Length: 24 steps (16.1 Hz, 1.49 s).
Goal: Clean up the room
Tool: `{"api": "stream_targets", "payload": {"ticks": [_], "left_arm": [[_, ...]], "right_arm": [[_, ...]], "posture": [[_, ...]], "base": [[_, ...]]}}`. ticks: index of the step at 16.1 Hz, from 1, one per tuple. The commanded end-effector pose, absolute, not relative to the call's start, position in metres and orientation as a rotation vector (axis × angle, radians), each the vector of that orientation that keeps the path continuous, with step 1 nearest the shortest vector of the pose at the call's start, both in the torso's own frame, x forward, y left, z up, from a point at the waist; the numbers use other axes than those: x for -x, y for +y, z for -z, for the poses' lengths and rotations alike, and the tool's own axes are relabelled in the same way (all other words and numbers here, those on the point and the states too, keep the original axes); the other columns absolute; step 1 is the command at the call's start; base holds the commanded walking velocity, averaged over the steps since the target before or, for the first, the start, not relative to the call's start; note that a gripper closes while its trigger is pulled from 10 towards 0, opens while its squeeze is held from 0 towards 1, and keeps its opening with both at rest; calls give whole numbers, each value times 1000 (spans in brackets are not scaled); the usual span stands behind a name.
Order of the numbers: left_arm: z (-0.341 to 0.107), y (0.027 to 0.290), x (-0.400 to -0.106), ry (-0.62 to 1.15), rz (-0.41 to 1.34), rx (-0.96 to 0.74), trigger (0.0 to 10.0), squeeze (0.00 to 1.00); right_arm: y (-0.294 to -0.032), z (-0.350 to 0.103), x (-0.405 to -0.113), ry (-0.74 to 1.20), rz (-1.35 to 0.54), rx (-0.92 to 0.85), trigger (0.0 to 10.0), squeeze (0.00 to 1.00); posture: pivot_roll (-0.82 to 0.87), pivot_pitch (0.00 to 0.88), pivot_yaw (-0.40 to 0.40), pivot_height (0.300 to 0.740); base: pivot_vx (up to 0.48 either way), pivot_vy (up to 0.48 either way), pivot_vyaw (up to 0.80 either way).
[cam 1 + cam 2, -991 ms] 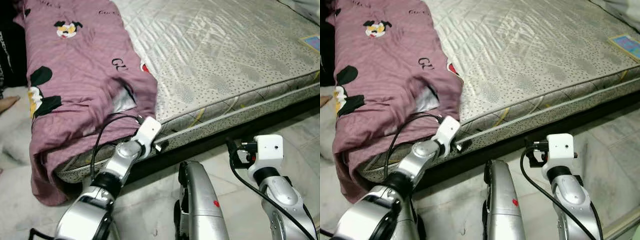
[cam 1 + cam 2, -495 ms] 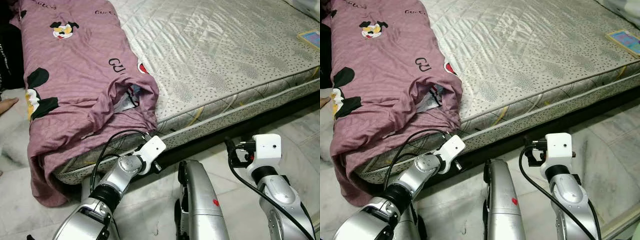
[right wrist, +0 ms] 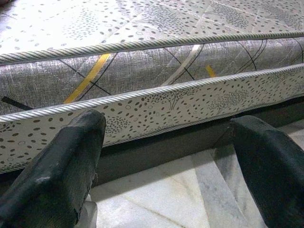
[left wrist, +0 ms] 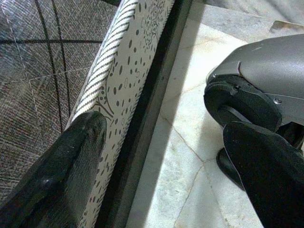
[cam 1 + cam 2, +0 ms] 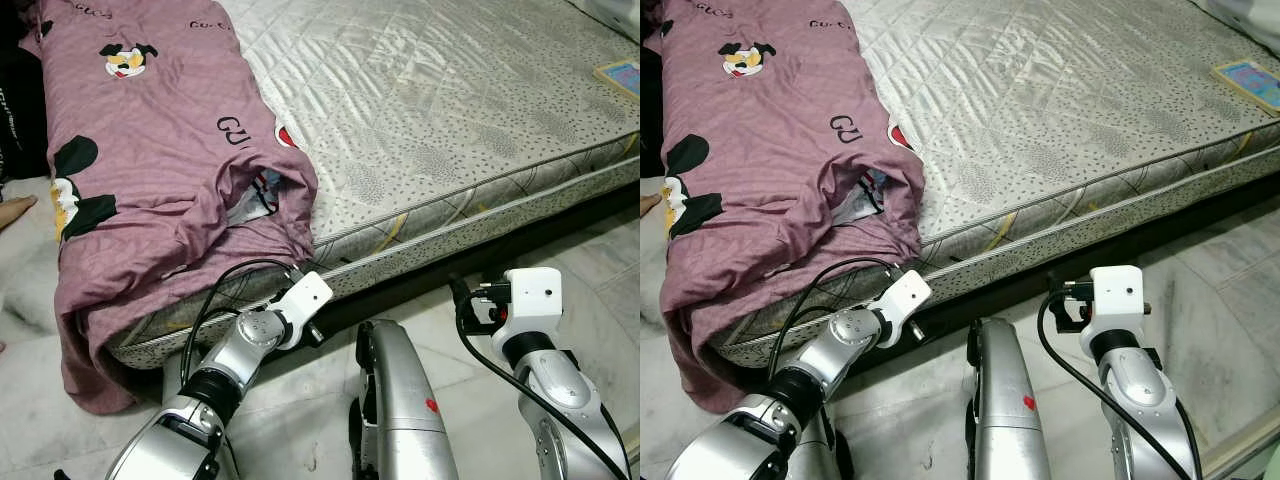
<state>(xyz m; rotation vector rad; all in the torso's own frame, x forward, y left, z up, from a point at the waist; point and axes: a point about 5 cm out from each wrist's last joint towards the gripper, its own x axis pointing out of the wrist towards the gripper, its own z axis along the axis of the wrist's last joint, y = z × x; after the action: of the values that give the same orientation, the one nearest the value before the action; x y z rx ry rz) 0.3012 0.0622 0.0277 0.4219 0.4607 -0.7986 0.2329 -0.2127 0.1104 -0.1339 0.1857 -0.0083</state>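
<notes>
A: While the head views look down on the bed, where does the work lie?

B: On the purple blanket (image 5: 150, 170), bunched along the robot's left side of the mattress (image 5: 440, 120), with one end hanging over the corner toward the marble floor (image 5: 1230, 300). The left arm reaches toward the mattress edge just below the blanket's folded hem. The right arm is held up nearer the middle, well apart from the cloth.

A: And the left wrist view?

B: The left gripper (image 4: 161, 166) has its fingers spread wide with nothing between them. One finger (image 4: 61, 175) lies against the piped, speckled side of the mattress; floor tile shows in the gap.

A: The right wrist view?

B: The right gripper (image 3: 166, 161) is likewise wide apart and empty, facing the mattress side across a stretch of floor.

A: How should the grab go?

B: I'd judge the left arm must rise and go toward the hem, pinching a thick fold rather than one layer, so the cloth doesn't slip when pulled.

A: Anything unclear?

B: A small card or book (image 5: 1250, 85) sits at the far edge, cut off. What lies under the blanket's open fold, showing a light patch, I cannot make out.
</notes>
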Motion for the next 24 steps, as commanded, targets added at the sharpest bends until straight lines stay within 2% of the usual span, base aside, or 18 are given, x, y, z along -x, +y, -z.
{"api": "stream_targets", "payload": {"ticks": [1,2,3,4,6,8,11,12,14,15,17,20,24], "left_arm": [[-28,61,-300,460,815,-427,10000,0],[-26,61,-298,458,841,-446,10000,0],[-90,51,-323,52,709,-293,10000,0],[-121,50,-328,-128,650,-233,10000,0],[-127,37,-322,-186,749,-301,10000,0],[-131,32,-318,-211,777,-312,10000,0],[-154,47,-318,-343,573,-221,10000,0],[-161,62,-318,-377,416,-140,10000,0],[-146,86,-317,-280,208,-5,10000,0],[-123,109,-314,-162,42,73,10000,0],[-102,126,-312,-34,-75,144,10000,0],[-97,144,-329,33,-98,84,10000,0],[-98,149,-356,147,-58,62,10000,0]], "right_arm": [[-213,-108,-232,195,11,133,10000,0],[-212,-108,-233,196,11,131,10000,0],[-202,-113,-253,134,7,136,10000,0],[-196,-116,-263,105,3,139,10000,0],[-193,-117,-267,98,-1,136,10000,0],[-191,-117,-268,91,-3,135,10000,0],[-191,-115,-272,74,2,139,10000,0],[-190,-115,-272,72,1,138,10000,0],[-190,-114,-273,73,-3,137,10000,0],[-188,-113,-274,72,-8,136,10000,0],[-188,-113,-273,71,-8,136,10000,0],[-192,-112,-267,80,6,141,10000,0],[-195,-111,-260,98,10,153,10000,0]], "posture": [[-147,139,-22,486],[-145,136,-20,486],[-113,62,-5,486],[-110,61,-7,486],[-105,55,-7,486],[-105,53,-4,486],[-101,45,0,486],[-101,45,0,486],[-93,44,0,486],[-94,46,0,486],[-96,55,-2,486],[-113,74,-4,486],[-126,106,-9,486]], "base": [[0,0,0],[0,0,0],[0,0,0],[0,0,0],[0,0,0],[0,0,0],[0,0,0],[0,0,0],[0,0,0],[0,0,0],[0,0,0],[0,0,0],[0,0,0]]}}
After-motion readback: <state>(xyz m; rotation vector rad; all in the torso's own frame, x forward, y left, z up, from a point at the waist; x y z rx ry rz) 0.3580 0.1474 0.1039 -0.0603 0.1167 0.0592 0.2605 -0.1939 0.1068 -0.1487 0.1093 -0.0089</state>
